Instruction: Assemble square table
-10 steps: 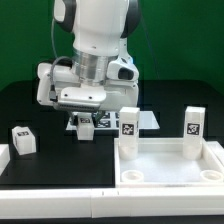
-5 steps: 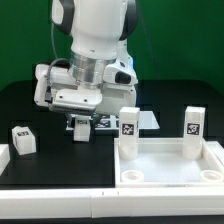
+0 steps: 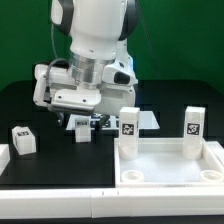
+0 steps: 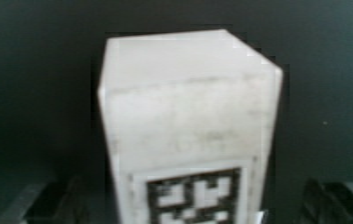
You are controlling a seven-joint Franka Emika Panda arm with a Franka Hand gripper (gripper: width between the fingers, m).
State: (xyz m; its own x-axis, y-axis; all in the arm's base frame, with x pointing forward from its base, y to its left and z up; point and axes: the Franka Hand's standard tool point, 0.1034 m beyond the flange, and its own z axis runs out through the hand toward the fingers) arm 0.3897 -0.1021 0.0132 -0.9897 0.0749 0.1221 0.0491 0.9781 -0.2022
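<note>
The hand [image 3: 82,124] has spread open, flanking the lying, blocky, matte white leg [image 4: 187,110] with bevelled corners.

You have the white square slab [image 3: 170,182] lying flat at the exterior view's right, round holes in its near corners. Far-left leg [image 3: 129,122] and far-right leg [image 3: 193,122] stand upright at its far corners, tags facing you. Middle leg [image 3: 82,127] lies left of the slab. Left leg [image 3: 22,139] sits low, well apart.

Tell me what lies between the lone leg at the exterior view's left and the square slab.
In the exterior view, another tagged leg sits there, with the open end effector straddling it.
</note>
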